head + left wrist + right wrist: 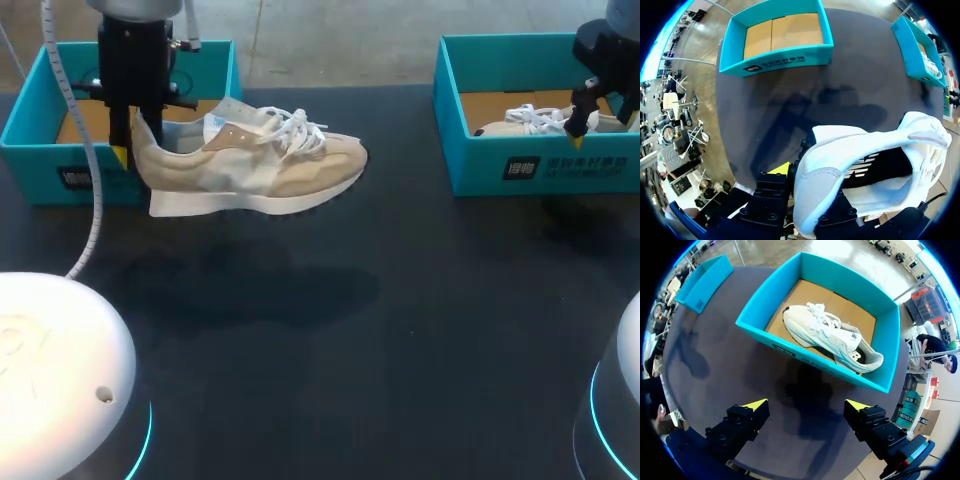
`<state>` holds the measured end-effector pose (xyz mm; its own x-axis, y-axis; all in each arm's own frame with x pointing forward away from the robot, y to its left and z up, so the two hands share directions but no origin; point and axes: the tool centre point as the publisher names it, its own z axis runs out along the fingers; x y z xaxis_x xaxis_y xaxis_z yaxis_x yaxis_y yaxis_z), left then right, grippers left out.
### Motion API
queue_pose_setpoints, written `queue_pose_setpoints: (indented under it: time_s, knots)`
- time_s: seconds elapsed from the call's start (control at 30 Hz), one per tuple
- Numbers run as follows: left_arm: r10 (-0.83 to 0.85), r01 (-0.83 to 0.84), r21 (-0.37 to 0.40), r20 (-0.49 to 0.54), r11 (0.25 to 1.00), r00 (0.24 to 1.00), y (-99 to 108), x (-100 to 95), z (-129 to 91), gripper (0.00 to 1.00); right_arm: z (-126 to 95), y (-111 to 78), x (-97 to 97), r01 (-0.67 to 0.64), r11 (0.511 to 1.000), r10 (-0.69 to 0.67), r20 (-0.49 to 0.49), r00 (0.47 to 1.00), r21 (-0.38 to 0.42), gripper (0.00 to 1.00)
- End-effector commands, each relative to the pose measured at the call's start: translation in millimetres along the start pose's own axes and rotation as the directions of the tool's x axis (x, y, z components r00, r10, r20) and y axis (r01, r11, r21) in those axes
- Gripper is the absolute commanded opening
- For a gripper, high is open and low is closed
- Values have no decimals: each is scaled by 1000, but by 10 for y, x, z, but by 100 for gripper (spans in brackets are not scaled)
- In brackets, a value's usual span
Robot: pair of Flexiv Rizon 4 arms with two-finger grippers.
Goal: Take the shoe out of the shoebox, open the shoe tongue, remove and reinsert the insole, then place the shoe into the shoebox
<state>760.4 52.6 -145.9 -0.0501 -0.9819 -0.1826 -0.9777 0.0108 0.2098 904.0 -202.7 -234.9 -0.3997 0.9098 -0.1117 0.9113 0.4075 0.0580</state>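
Shoe (250, 165), beige suede and white mesh with white laces and a white sole, hangs side-on above the table (420, 330), just in front of the left shoebox (30, 140). The left gripper (128, 150) has its fingers clamped on the heel. Only the left wrist view looks into the opening, where a black insole (875, 167) carries white striped print that cannot be read. The right wrist view shows the right gripper (806, 406) with fingers spread wide and nothing between them, near the right shoebox (771, 292), which holds a second white shoe (832, 337). Each box front bears a dark label (522, 168) with white print.
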Motion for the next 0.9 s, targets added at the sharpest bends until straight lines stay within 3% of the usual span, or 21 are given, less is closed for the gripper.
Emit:
queue_pose_setpoints:
  time_s: [0.03,0.37,0.6,0.9]
  knots:
    - [1,-1,1,-2,1000,1000,4,-7,-9,0,4,-7,1,0,1000,0,1,1000,-1,100]
    - [-7,7,2,12,1000,1000,51,26,-31,0,4,-7,1,0,1000,0,1,1000,-1,100]
    - [-9,9,19,16,1000,1000,168,280,-200,0,4,-7,1,0,1000,0,1,1000,-1,100]
    - [64,-64,40,4,997,998,61,696,-266,0,4,-7,1,0,1000,0,1,1000,-1,100]
